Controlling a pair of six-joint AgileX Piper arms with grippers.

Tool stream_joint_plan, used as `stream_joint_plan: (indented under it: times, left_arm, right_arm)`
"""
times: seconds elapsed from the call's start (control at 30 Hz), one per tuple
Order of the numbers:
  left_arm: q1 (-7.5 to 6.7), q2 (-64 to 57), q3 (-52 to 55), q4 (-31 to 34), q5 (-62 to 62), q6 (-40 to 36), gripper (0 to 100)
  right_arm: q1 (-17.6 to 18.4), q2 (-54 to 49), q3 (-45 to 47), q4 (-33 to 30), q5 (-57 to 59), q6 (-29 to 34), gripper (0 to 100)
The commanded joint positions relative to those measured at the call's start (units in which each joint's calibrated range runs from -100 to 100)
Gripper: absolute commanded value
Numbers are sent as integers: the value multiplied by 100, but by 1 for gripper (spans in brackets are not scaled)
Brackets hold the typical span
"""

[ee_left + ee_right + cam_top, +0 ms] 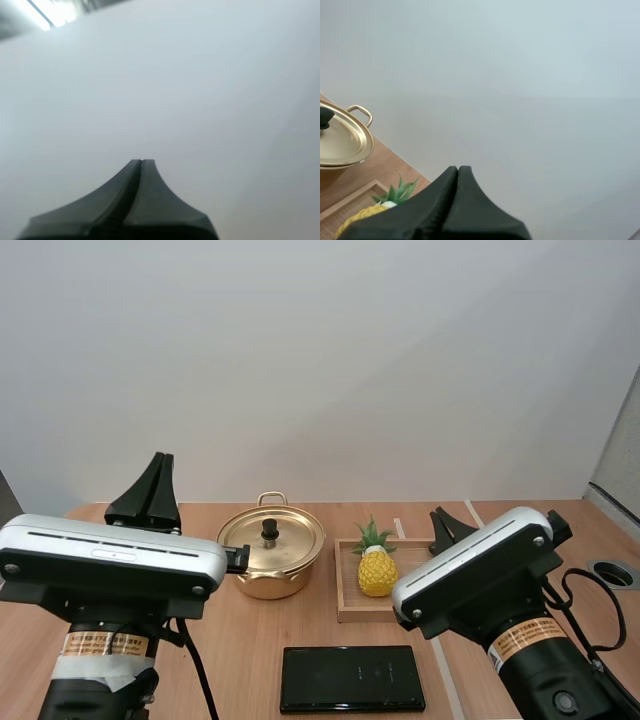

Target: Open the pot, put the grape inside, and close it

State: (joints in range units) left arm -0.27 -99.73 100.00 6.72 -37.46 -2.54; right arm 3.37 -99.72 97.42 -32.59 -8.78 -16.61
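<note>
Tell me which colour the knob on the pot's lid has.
Black. The knob sits on a golden lid, and it shows best in the high view.

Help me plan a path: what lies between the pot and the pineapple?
High view: bare table, then the tray's pot-side rim, between pot and pineapple.

One lidded pot (272, 560), one pineapple (376, 570), one wooden tray (350, 602), one black slab (351, 678), perhaps a phone.

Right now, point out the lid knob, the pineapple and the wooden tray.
lid knob (269, 530), high view, on the black knob at the centre of the pot's lid.
pineapple (377, 573), high view, middle of its yellow body.
wooden tray (346, 585), high view, bare floor left of the pineapple.
</note>
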Motion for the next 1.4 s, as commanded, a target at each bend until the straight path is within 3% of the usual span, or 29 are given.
stream_joint_plan:
  times: [0.0,0.13,0.27,0.37,0.53,0.7,0.83,1.07,1.37]
  left_arm:
    - [-13,-27,0,448,-913,227,0]
    - [-13,-27,-373,-150,-464,228,0]
    - [-13,-27,-1581,-1028,2134,228,0]
    - [-13,176,-2410,-1401,2907,228,0]
    - [-13,1025,-3895,-1401,3279,228,0]
    - [-13,2203,-5747,-1456,5445,-28,0]
    - [-13,3256,-7047,-1456,6880,-309,0]
    - [-13,4942,-8980,-1245,8886,-364,0]
    - [-13,6393,-9656,-1199,11248,-364,0]
  right_arm:
    - [3,-28,-659,694,-236,-21,0]
    - [3,-28,-1830,1667,69,-21,0]
    - [3,188,-3127,1956,1264,-21,0]
    - [3,762,-4232,2125,2654,14,0]
    - [-4,1880,-6123,1930,4966,634,0]
    - [-82,3046,-7893,1337,6917,1120,0]
    - [-88,3957,-8976,1295,8920,1251,0]
    - [-88,5254,-9506,1119,10878,1251,0]
    - [-88,6278,-9506,1010,10878,1251,0]
